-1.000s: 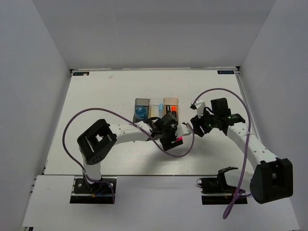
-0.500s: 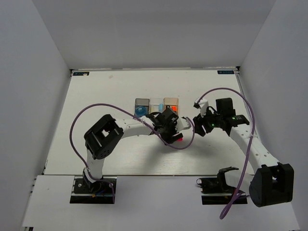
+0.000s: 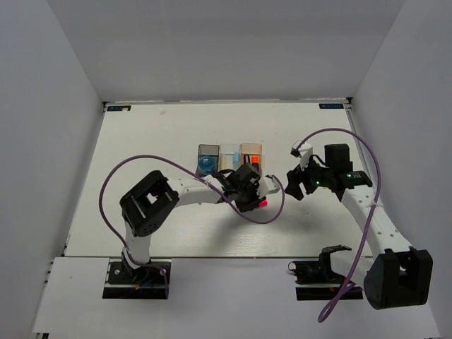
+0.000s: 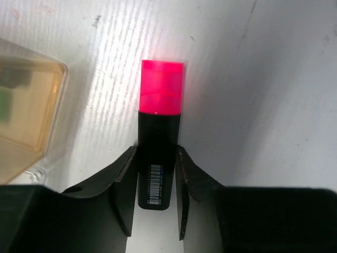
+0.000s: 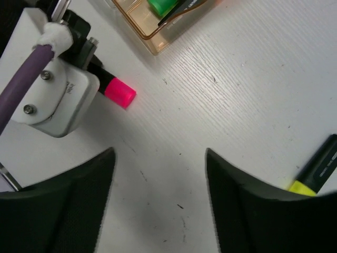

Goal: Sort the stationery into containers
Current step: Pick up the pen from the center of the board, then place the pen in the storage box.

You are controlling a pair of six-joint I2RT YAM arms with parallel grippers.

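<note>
Barcode (image 4: 154,183) (digits too small) on pink highlighter (image 4: 159,129)

left gripper (image 4: 156,152): fingers pressed on both sides of highlighter (image 4: 159,126) black body | pink end sticks out past fingertips | highlighter just right of tan bin (image 4: 26,105), not touching | white table (image 4: 263,79) underneath

- Tan bin (image 4: 31,100): L-wrist view, cut by left edge; green item (image 4: 4,105) inside blurred thru wall, type n/k.
- Same bin, R-wrist view: cut by top edge, as is its green-ended highlighter (image 5: 160,5).
- Yellow-ended highlighter (image 5: 316,171): cut by right edge.
- Pink highlighter (image 4: 159,132): barcode print too small to read. Top view: body hid. under left gripper (image 3: 254,198), only tip shows.
- Grey bin (image 3: 207,150), clear bin (image 3: 229,150), top view: contents of these 2 too small to ID.
</note>
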